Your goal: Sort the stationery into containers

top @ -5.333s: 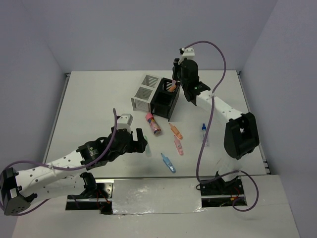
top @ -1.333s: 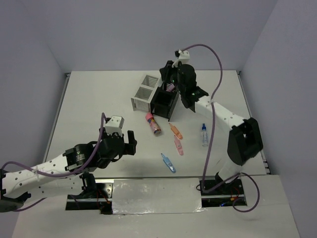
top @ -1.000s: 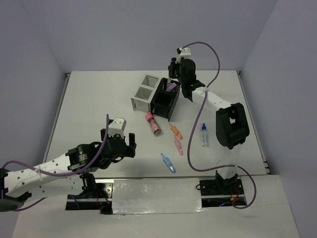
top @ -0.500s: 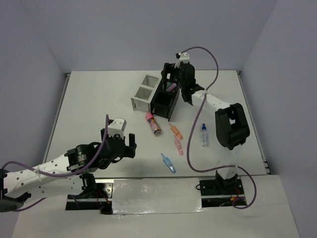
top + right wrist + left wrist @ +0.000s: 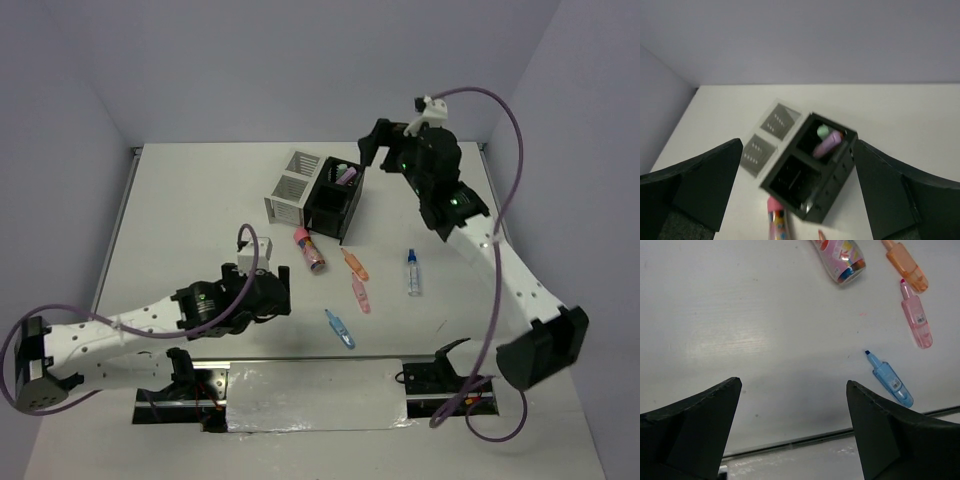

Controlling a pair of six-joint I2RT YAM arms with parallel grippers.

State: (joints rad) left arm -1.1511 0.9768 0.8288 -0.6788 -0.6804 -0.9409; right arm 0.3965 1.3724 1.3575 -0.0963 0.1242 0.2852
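White table (image 5: 200,200): white box (image 5: 292,186) beside black box (image 5: 333,205); pink tube (image 5: 310,250), orange pen (image 5: 354,264), pink pen (image 5: 360,295), blue pen (image 5: 339,328), bottle (image 5: 412,272).

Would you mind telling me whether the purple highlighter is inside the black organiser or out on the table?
Inside. The purple highlighter leans in one compartment of the black organiser, next to a green highlighter.
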